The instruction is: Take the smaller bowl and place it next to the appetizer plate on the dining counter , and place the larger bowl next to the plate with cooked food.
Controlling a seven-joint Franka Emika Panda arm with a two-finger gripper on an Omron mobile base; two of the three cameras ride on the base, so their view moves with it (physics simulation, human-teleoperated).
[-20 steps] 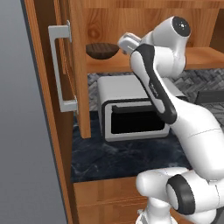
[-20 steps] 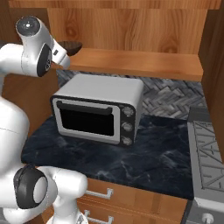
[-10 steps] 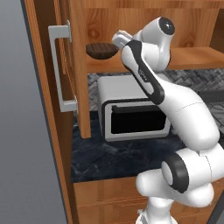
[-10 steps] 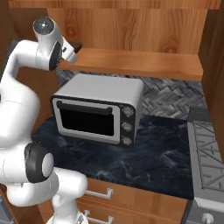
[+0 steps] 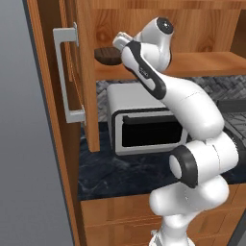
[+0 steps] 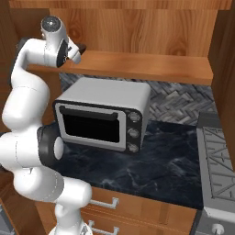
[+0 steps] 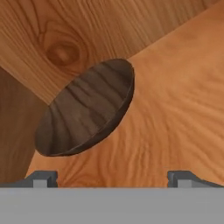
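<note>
Bowl, smaller [image 7: 85, 109]: shallow, round, dark brown with wood grain, resting on the wooden cabinet shelf [image 5: 202, 65] at its far left end, close to the cabinet's back wall and side wall; in the left base view it [image 5: 108, 54] sits just behind the open cabinet door [image 5: 79, 72], above the toaster oven [image 5: 144, 125]. Gripper [image 7: 112, 177]: jaws spread wide, nothing between them, hovering just short of the bowl with both dark tips visible at the near edge of the hand view; not touching the rim as far as can be judged. Gripper seen from the left side [image 5: 121, 41], wrist raised level with the shelf. Risks, judged from this position: the bowl lies low and flat, so fingers closing over its rim from above may slip off the thin edge or tip it; a pinch on the near rim alone could let it swing or drop onto the toaster oven or the dark marbled worktop [image 6: 151, 160] below. The corner is tight: wall at the back, panel at the left, door beside the arm, so an advance too far left could strike wood or shove the bowl against the wall. Lifting out with the elbow high risks catching the cabinet above the shelf. Condition of the bowl's far rim: not fully clear from this angle.
</note>
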